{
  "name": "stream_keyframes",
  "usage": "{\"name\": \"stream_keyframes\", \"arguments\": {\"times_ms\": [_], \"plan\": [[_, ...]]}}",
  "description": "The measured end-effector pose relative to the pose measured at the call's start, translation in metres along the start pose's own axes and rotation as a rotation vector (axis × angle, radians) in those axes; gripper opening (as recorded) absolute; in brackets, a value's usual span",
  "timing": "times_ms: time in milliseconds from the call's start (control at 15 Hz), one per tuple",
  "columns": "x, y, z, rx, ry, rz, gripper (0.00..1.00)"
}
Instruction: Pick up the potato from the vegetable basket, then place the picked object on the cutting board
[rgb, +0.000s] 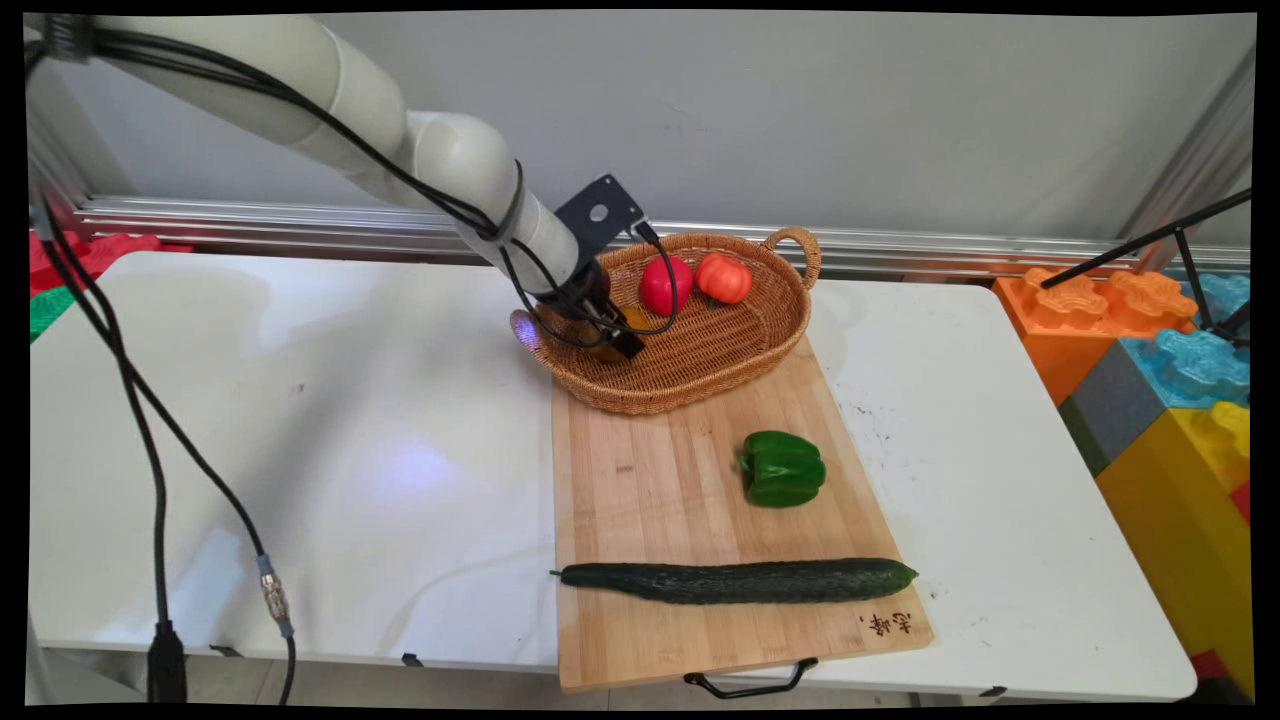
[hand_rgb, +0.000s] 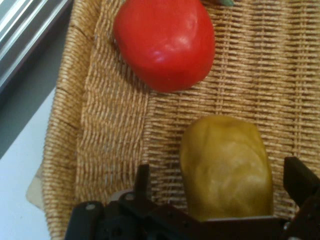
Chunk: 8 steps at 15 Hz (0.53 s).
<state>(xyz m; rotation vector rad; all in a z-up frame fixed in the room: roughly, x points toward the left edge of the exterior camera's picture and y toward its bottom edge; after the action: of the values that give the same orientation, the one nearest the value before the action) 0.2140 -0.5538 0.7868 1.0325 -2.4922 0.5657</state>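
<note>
From my hand camera I see what the main view hides: a yellow pepper (hand_rgb: 226, 167) lying on the woven floor of the basket (hand_rgb: 100, 130), sitting between my two fingers (hand_rgb: 142, 180). In the main view my own wrist and cables cover nearly all of it, leaving only a sliver of yellow beside my gripper (rgb: 612, 340).

The main view gives me the rest of the table. The basket (rgb: 700, 370) sits on the far end of a cutting board (rgb: 650, 480), and I am reaching down into its left side. A red pepper (rgb: 665, 285) and a tomato (rgb: 723, 277) lie side by side near the far wall of the basket. On the board in front of the basket there is a green pepper (rgb: 783, 468), and nearer the front edge a cucumber (rgb: 740, 581) lies crosswise. My hand camera catches only the red pepper (hand_rgb: 165, 42), just beyond the yellow one and apart from it.

My gripper (hand_rgb: 222, 182) is spread wide, fingers on either side of the yellow pepper. The left finger stands clear of it, and a gap also shows by the right finger, so I am not gripping it.
</note>
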Motion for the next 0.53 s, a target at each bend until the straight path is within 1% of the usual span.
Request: {"name": "stream_keyframes", "arguments": {"times_ms": [133, 200, 400, 533], "plan": [[-0.0001, 0.0024, 0.0059, -0.001, 0.001, 0.002, 1.0], [0.0004, 0.0037, 0.008, -0.002, 0.003, 0.006, 0.0], [0.002, 0.0061, 0.0079, 0.001, 0.006, 0.024, 0.0], [0.0032, 0.0072, 0.0022, 0.005, 0.007, 0.033, 0.0]]}}
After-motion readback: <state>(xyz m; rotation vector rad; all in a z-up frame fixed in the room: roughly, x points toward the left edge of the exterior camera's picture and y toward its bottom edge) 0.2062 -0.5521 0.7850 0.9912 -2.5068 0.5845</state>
